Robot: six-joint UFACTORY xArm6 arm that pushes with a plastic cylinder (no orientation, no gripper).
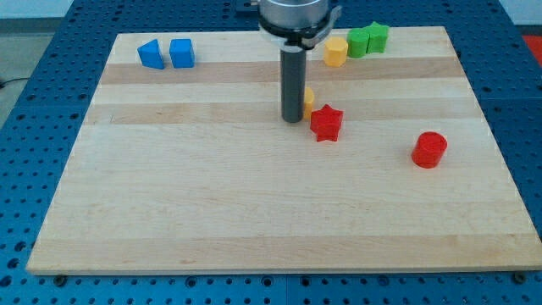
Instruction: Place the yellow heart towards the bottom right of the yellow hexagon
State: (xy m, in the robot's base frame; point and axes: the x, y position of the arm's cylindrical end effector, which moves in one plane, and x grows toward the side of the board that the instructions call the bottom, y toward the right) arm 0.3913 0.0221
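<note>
The red cylinder (429,149) sat lowest, at right of frame; my tip (293,119), a bare rod holding nothing, stood centre-top, hiding most of the yellow heart (309,97); the yellow hexagon (336,51) lay up-right; the heart seemed light, rigid, slippery; best pushed from its left flank.

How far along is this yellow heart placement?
Done: nothing visibly finished. In hand: my tip sits against the yellow heart, mostly hidden behind the rod, beside the red star. Left: the heart lies below-left of the yellow hexagon; it must go to its lower right.
</note>
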